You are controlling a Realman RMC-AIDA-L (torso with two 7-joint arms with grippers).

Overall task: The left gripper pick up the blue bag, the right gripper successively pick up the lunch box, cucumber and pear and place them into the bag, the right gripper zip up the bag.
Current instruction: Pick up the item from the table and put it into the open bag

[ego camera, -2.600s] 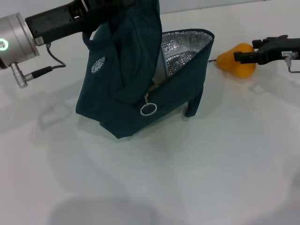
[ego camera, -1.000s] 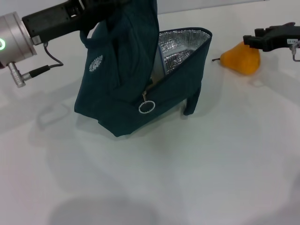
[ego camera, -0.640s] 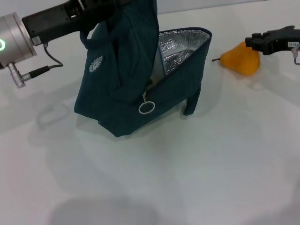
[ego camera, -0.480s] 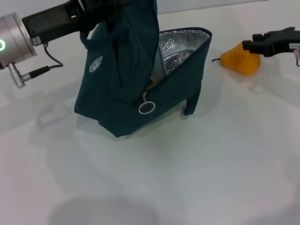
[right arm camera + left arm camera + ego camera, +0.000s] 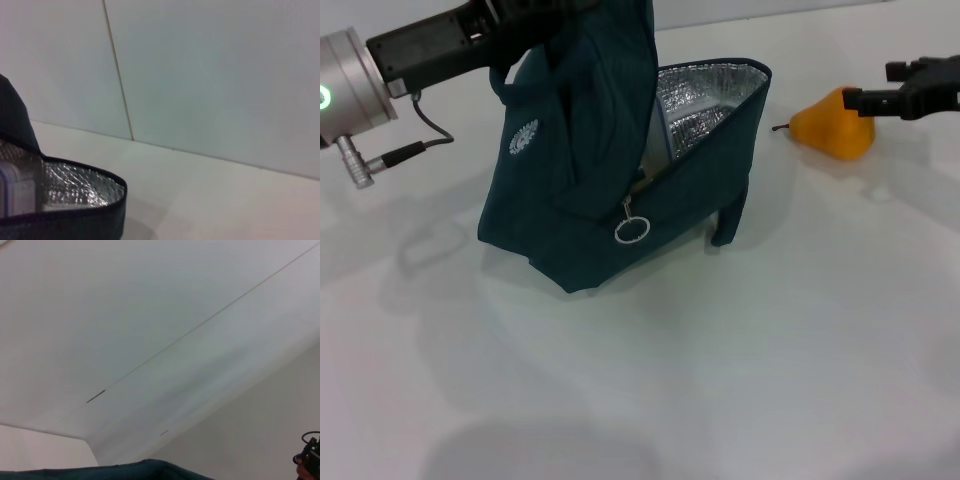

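left claw (image 5: 535,20) gripping blue bag (image 5: 610,170), right claw (image 5: 865,100) over pear (image 5: 830,130)

White table (image 5: 740,380) spreads below both grippers; pale panelled wall (image 5: 210,75) with vertical seam beyond right gripper.

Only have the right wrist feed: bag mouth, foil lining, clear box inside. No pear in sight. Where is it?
Observer: The pear lies on the table, to the robot's right of the blue bag and apart from it. The right end effector is at its top.
Operator: Bag supported?
Observer: Yes, the left end effector grips its top, with the bag tilted.
Operator: Zipper pull?
Observer: The ring pull hangs at the low end of the open mouth.
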